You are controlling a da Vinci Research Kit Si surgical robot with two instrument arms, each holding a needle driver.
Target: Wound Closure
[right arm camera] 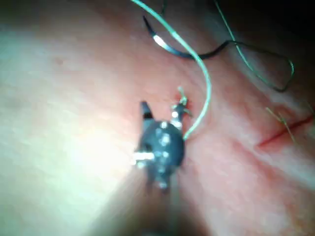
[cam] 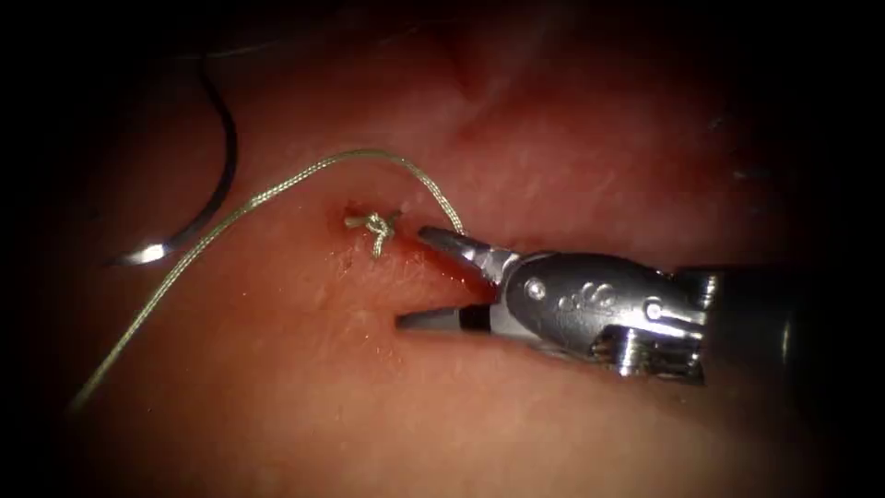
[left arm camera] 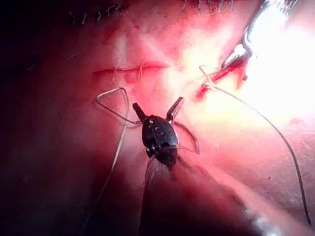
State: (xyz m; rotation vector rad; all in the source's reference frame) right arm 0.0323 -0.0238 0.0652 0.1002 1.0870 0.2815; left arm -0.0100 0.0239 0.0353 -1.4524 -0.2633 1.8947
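- Right tool (cam: 433,277): enters from right, jaws spread wide, holding nothing; upper jaw tip touches or sits just beside thread (cam: 277,194) where it drops to the tissue (cam: 277,387).
- Left tool (left arm camera: 156,112): seen in left wrist view, jaws apart, empty; loose thread loops lie around and under it.
- Knot (cam: 373,226): tied, short tails, at left end of cut (cam: 442,267), just left of the upper jaw.
- Needle (cam: 198,198): lies free on tissue, well left of cut, not in tissue, not held.
- Red fluid pooled in cut betw. the jaws.
- Risk: jaws closing here could nick tissue or catch knot instead of thread; cause = tip so near both.
- Risk: a cut too close to knot leaves tails too short, knot may slip.
- Risk: unheld needle could drag w/ any pull on thread; loops near left tool may snag.
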